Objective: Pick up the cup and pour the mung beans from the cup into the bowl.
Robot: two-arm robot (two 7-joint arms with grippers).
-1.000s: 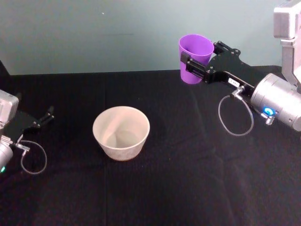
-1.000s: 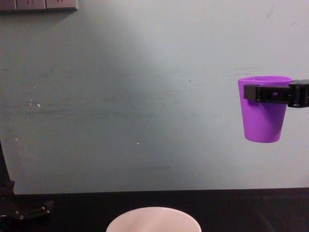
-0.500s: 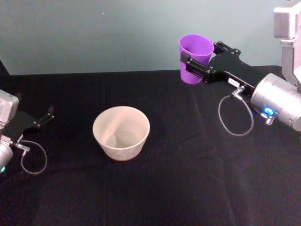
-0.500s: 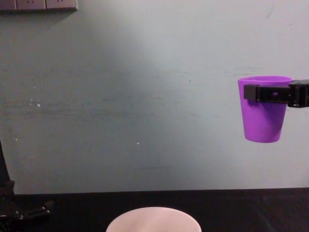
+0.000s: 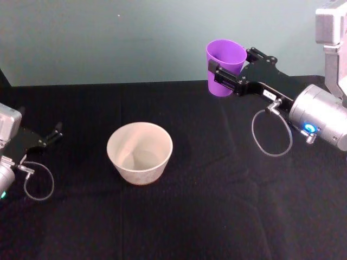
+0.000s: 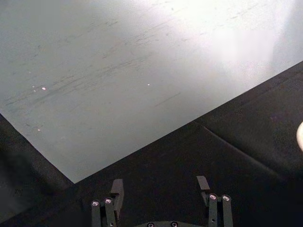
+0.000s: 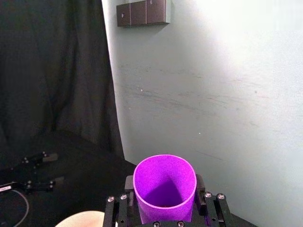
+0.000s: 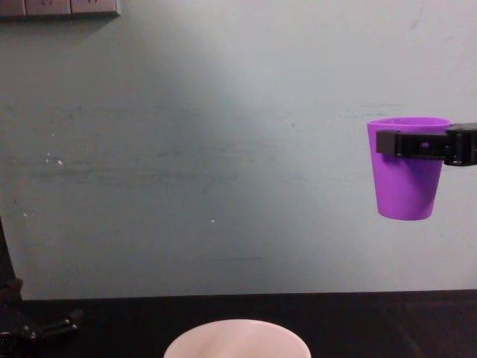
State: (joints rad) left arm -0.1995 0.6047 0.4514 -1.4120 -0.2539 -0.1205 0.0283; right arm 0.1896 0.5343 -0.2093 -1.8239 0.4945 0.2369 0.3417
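No change: cup [image 5: 226,55] inside right claw [image 5: 234,67].

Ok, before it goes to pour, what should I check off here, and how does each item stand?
1. Right tool gripping the cup: ok, shut on it below the rim.
2. Cup upright: ok.
3. Cup above the bowl: not ok, it hangs to the bowl's right and farther back.
4. Bowl upright: ok.
5. Left tool out of the path: ok, open, parked far left.
6. Something in the cup to pour: cannot tell; its inside looks plain purple.
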